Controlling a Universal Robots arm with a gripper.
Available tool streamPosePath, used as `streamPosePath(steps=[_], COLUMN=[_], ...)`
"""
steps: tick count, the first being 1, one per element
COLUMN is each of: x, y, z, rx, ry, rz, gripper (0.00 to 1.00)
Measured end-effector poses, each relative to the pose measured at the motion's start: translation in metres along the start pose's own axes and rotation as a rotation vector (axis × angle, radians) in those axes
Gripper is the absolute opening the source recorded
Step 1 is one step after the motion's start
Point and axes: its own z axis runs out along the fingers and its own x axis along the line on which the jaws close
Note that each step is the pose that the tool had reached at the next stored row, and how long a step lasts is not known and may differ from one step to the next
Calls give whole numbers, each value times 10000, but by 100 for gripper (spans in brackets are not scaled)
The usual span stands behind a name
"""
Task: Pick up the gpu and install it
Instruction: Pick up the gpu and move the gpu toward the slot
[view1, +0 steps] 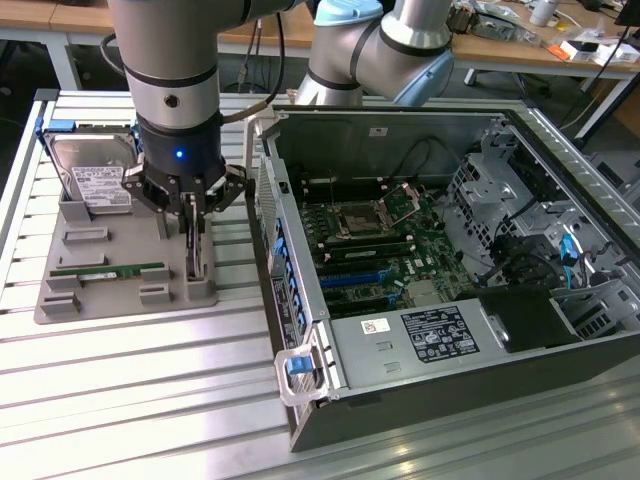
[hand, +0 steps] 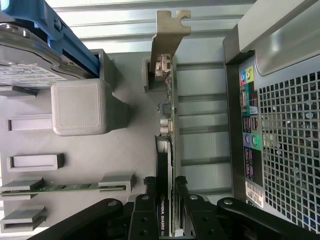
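The black-fingered gripper (hand: 165, 182) is clamping the thin black, silver-bracketed gpu (hand: 166, 115). Keeping it square to its grey plastic holder (hand: 130, 140) is mattering most, I judge.

**Slatted metal table** (view1: 150, 400), carrying:

1. Grey fixture tray (view1: 60, 305), at the exterior view's left. Contents:
   - hard drive (view1: 95, 180) with a white label, propped up at the far end
   - green memory stick (view1: 108, 270), seated in a slot near the front
   - gpu (view1: 194, 252), standing on edge on the side nearest the case
2. Gripper (view1: 194, 215), pointing straight down over the gpu. Its fingers flank the card's upper edge and seem to pinch it.
3. Computer case (view1: 400, 400), at the exterior view's right, side panel off. The motherboard (view1: 370, 235) is exposed.
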Motion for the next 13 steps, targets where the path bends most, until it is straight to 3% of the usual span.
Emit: streamPosePath(steps=[13], x=[-2], y=[4], z=[-97], rx=[-10], ry=[0], rz=[0], gripper=[26])
